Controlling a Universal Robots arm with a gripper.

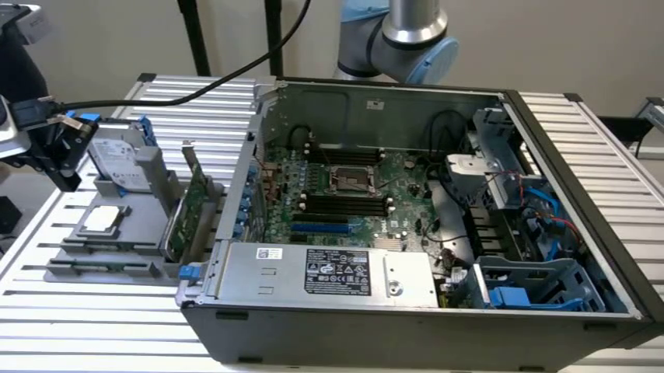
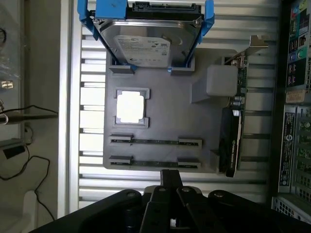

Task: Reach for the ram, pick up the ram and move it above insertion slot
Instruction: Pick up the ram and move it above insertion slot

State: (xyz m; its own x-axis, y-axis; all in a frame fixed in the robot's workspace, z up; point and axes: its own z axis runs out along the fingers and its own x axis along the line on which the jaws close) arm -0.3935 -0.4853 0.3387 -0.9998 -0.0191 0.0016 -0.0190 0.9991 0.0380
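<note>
Pincer [image 2: 170, 180] shut — near ram [image 2: 155, 159], above table.

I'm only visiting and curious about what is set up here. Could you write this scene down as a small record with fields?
Setting: open computer case on a slatted metal table
Beside the case: gray holder carrying a hard drive, a square chip and an expansion card
Ram: two ram sticks standing on edge in the holder's slots, untouched
Robot hand: the gripper is shut and empty, above the table next to the holder, nearest the ram sticks
Progress: nothing picked up yet
</note>
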